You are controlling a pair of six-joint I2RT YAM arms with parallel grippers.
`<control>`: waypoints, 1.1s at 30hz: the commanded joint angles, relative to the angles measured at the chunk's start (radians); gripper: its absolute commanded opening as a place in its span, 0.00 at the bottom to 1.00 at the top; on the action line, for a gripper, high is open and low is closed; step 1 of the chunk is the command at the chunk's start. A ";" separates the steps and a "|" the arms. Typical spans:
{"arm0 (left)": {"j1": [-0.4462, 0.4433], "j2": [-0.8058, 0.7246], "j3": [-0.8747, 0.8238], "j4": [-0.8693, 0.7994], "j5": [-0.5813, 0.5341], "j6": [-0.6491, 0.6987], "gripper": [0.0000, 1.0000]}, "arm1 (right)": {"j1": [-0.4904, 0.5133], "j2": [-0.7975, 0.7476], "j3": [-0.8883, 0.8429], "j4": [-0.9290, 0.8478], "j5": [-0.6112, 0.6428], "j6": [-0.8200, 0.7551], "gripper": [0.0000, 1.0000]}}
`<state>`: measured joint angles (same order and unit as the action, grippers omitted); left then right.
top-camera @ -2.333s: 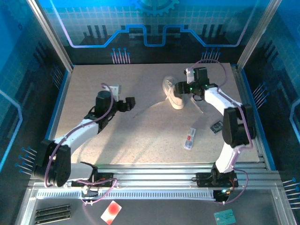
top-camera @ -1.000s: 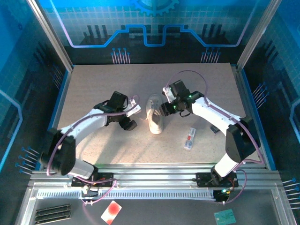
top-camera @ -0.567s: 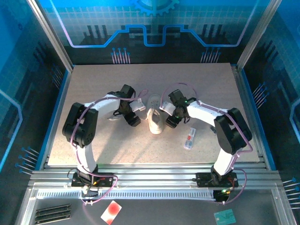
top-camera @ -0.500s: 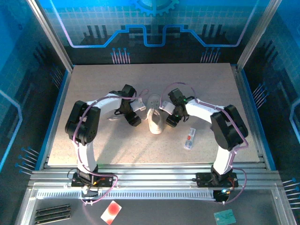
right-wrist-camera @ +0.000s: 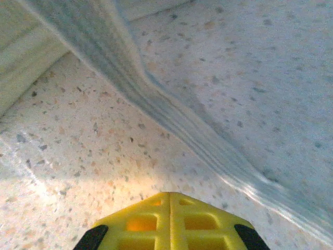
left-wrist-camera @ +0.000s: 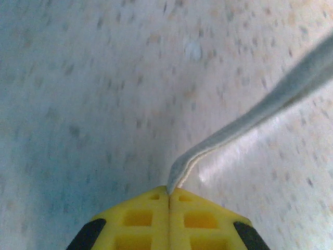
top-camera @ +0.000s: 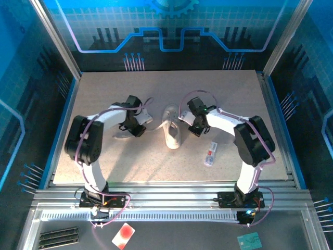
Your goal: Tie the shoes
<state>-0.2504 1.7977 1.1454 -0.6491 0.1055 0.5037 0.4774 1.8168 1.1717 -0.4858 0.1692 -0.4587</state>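
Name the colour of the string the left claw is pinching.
White lace; the left wrist view shows it best.

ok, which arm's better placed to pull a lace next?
Left. The left gripper is shut on a lace; the right gripper is shut with the other lace passing ahead, not visibly pinched.

Open bench [top-camera: 104,94] runs along the far edge and the front-left corner. Mid-bench, the sneaker [top-camera: 171,134] blocks the way between left claw [top-camera: 136,128] and right claw [top-camera: 197,130], with taut laces [left-wrist-camera: 270,99] strung beside it. A flat white red-marked strip [top-camera: 210,154] lies front-right.
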 commanded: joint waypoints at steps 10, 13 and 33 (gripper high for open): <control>0.015 -0.316 0.040 0.045 0.232 -0.270 0.00 | -0.069 -0.175 0.009 0.027 -0.064 0.379 0.06; 0.001 -0.303 0.067 0.048 0.256 -0.308 0.00 | -0.162 -0.088 0.136 -0.149 -0.049 0.642 0.35; -0.052 -0.245 0.099 0.045 0.282 -0.294 0.00 | -0.205 0.308 0.434 -0.428 0.014 1.085 0.69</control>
<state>-0.2932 1.5387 1.2224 -0.5964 0.3504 0.1898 0.2554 2.0758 1.5536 -0.8536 0.1528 0.5774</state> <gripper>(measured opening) 0.046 0.687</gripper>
